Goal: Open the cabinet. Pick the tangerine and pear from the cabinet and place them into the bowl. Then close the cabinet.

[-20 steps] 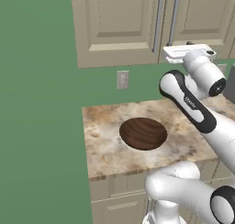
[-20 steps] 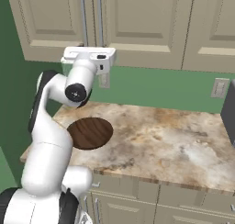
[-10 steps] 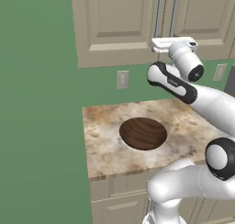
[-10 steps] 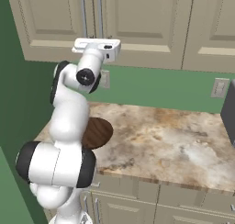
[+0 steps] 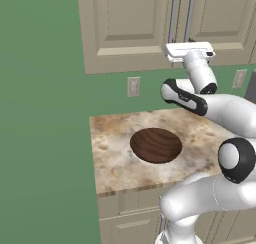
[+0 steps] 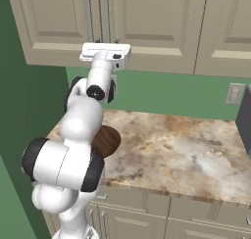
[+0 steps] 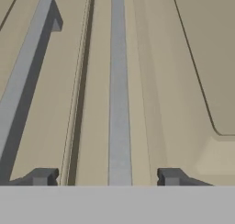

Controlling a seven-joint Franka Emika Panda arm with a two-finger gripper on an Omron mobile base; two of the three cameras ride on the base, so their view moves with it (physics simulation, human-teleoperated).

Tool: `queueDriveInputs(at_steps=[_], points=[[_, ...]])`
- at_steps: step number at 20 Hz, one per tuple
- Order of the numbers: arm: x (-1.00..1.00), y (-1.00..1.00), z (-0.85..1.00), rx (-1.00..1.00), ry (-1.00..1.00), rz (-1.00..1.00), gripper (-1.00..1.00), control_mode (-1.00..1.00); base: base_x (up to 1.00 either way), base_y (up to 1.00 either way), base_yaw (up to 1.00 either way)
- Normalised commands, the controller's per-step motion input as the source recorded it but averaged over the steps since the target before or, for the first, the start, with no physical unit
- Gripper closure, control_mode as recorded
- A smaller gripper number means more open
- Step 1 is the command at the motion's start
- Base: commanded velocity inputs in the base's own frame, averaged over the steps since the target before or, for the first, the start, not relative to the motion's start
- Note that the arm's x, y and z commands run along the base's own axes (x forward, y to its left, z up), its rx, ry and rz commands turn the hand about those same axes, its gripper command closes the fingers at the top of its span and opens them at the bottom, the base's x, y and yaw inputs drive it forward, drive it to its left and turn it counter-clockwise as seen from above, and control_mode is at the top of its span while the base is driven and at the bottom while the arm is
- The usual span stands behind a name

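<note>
The cabinet [image 5: 125, 28] hangs above the counter with both beige doors shut. The tangerine and pear are hidden behind them. My gripper [image 5: 190, 45] is raised against the lower ends of the two silver bar handles. In the hand view the gripper [image 7: 108, 177] stands open with the right door's handle [image 7: 118, 81] between its fingertips, a clear gap on each side. The left door's handle [image 7: 25, 76] lies outside the left fingertip. The dark wooden bowl [image 5: 156, 144] sits empty on the counter below; the arm partly covers the bowl [image 6: 110, 140] in the right base view.
The marbled counter [image 5: 115, 153] stretches right of the bowl over beige drawer fronts. Wall outlets [image 5: 133, 86] [image 6: 235, 93] sit on the green wall. A dark appliance [image 6: 246, 120] stands at the counter's right end. Another cabinet door [image 6: 225, 22] adjoins on the right.
The hand has risen and swung in from the right up to the cabinet handles. The bowl and doors have not moved.
</note>
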Motion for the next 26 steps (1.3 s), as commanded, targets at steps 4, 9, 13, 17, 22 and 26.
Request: queueDriveInputs(at_steps=[4, 9, 13, 17, 22, 26], points=[[0.84, 0.06, -0.04, 0.00, 0.17, 0.00, 1.00, -1.00, 0.00, 0.00, 0.00], [0.11, 0.00, 0.00, 0.00, 0.00, 0.00, 1.00, -1.00, 0.00, 0.00, 0.00], [0.12, -0.01, 0.00, 0.00, 0.05, 0.00, 1.00, -1.00, 0.00, 0.00, 0.00], [0.00, -0.15, 0.00, 0.00, 0.09, 0.00, 1.00, -1.00, 0.00, 0.00, 0.00], [-0.04, -0.54, 0.02, 0.01, 0.06, 0.00, 1.00, -1.00, 0.00, 0.00, 0.00], [-0.13, -0.81, 0.06, 0.05, 0.00, 0.00, 1.00, -1.00, 0.00, 0.00, 0.00]])
